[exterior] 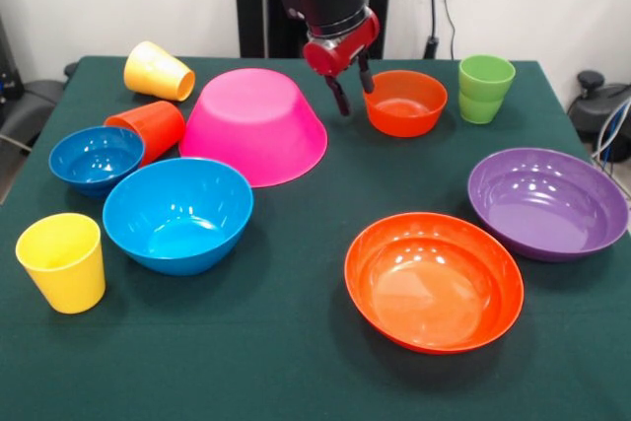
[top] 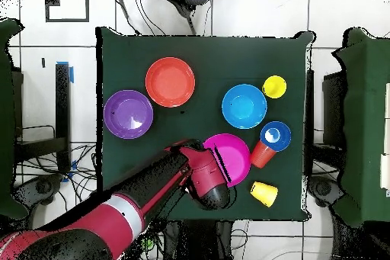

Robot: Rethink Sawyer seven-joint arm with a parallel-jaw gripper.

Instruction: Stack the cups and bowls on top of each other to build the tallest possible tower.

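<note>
My claw [exterior: 352, 86] hangs at the far side of the table, fingers spread apart and gripping nothing, just beside the left rim of the small orange bowl [exterior: 405, 103], between it and the large pink bowl [exterior: 254, 126]. The pink one lies upside down, wide rim on the cloth, which in my judgement makes it a steady base for a tower; nothing sits on it yet. Every piece is still separate: the medium blue bowl [exterior: 178, 214] stands upright near the front left, the small blue bowl [exterior: 96, 159] just left of it, touching an orange-red cup [exterior: 152, 129] tipped on its side. One yellow cup [exterior: 158, 71] lies toppled at the far left, another yellow cup [exterior: 63, 261] stands at the near left corner, and the green cup [exterior: 484, 88] stands far right. The shallow orange bowl [exterior: 434, 280] and purple bowl [exterior: 547, 202] rest open on the right. I judge the small orange bowl is my next grab, by its rim.
</note>
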